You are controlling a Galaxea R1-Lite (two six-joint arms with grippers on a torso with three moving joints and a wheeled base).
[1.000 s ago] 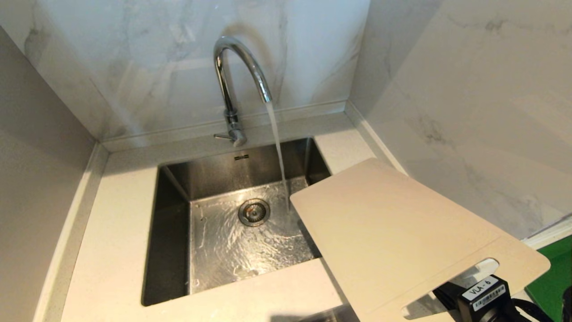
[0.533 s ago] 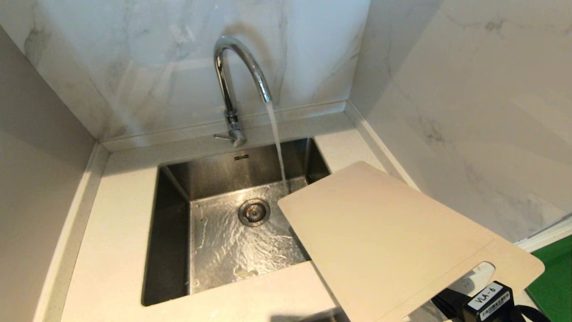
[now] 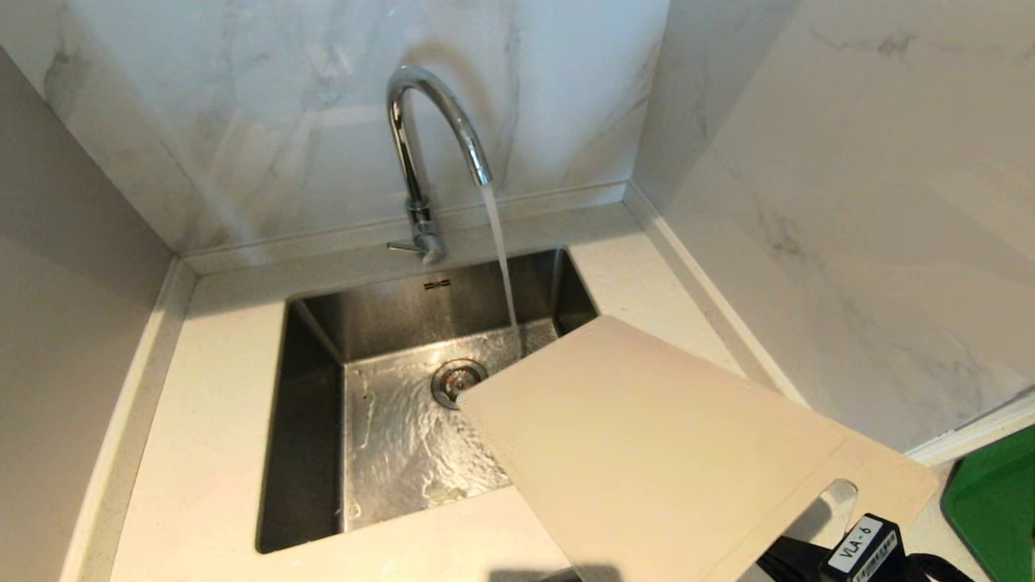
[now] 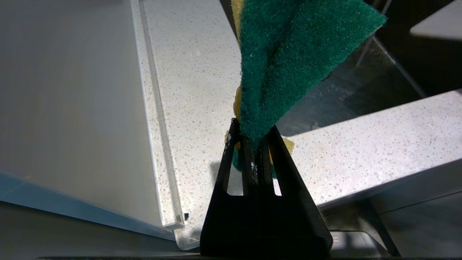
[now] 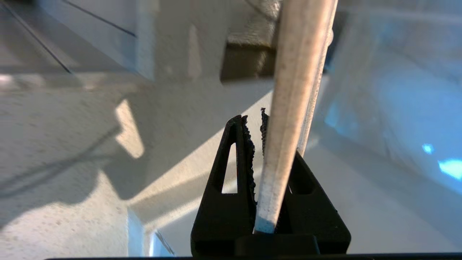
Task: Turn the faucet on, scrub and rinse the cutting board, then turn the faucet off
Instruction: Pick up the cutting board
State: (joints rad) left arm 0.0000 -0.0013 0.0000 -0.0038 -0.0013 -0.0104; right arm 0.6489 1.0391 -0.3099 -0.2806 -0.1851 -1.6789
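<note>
Since a second ago the cutting board (image 3: 647, 453) has swung left and lower: its far corner now covers part of the drain (image 3: 453, 378) and much of the right half of the sink (image 3: 315, 420), where before it only overhung the sink's right edge. Water runs from the faucet (image 3: 428, 153) and falls just behind the board's far edge; whether it touches the board is hard to tell. The right end effector (image 5: 260, 144) grips the board's thin edge near the handle slot (image 3: 833, 501), with the board tilted down towards the sink. The left end effector (image 4: 252, 144), beside the speckled worktop (image 4: 195, 72), is pinched shut on a green-and-yellow sponge (image 4: 288, 54).
</note>
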